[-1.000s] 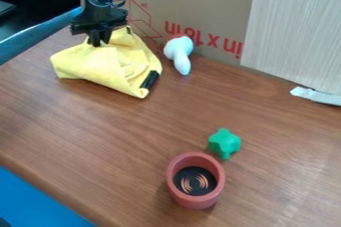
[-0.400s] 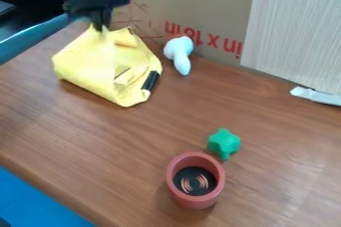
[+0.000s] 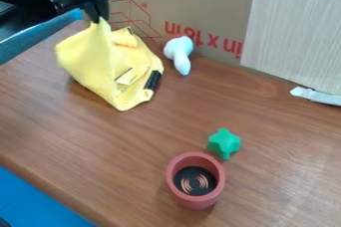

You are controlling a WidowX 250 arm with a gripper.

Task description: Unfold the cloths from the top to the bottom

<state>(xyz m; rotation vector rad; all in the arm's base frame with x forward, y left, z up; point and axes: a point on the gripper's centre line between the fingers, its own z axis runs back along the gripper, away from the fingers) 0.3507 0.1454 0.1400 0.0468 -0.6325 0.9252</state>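
Unfolding lift: the gripper (image 3: 98,18) pinches the yellow cloth (image 3: 100,61) sloping below it; next, spread that raised corner outward, then release.

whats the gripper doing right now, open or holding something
Pincer: closed on the top corner of the yellow cloth, which it holds raised.

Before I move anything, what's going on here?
The robot's gripper holds the yellow cloth by a peak at its top, near the cardboard box. The cloth is partly raised and still bunched, its lower part on the wooden table; it is not yet unfolded.
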